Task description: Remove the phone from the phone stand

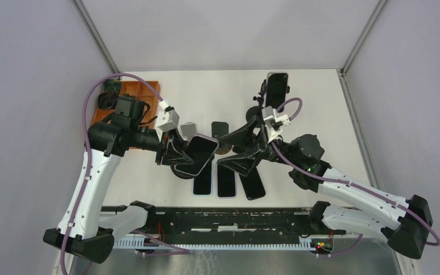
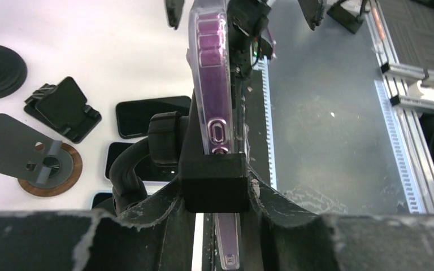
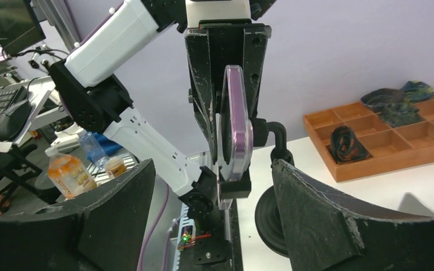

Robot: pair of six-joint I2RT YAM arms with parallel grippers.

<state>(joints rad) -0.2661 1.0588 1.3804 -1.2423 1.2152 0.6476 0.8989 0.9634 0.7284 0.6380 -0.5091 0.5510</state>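
Observation:
The phone (image 1: 201,150), in a clear purple-tinted case, sits tilted in a black phone stand (image 1: 179,171) with a round base, left of the table's middle. My left gripper (image 1: 190,152) is shut on the stand's black cradle (image 2: 213,180), with the phone in it. The left wrist view shows the phone (image 2: 212,68) edge-on between my fingers. My right gripper (image 1: 229,156) is open and empty just right of the phone, pointing at it. In the right wrist view the phone (image 3: 235,124) stands edge-on beyond my open jaws, and the stand's base (image 3: 265,217) is low right.
Three phones (image 1: 227,183) lie flat side by side in front of the stand. Another phone on a stand (image 1: 277,89) is at the back right. An orange compartment tray (image 1: 140,91) sits at the back left. Several spare stands (image 2: 62,107) stand mid-table.

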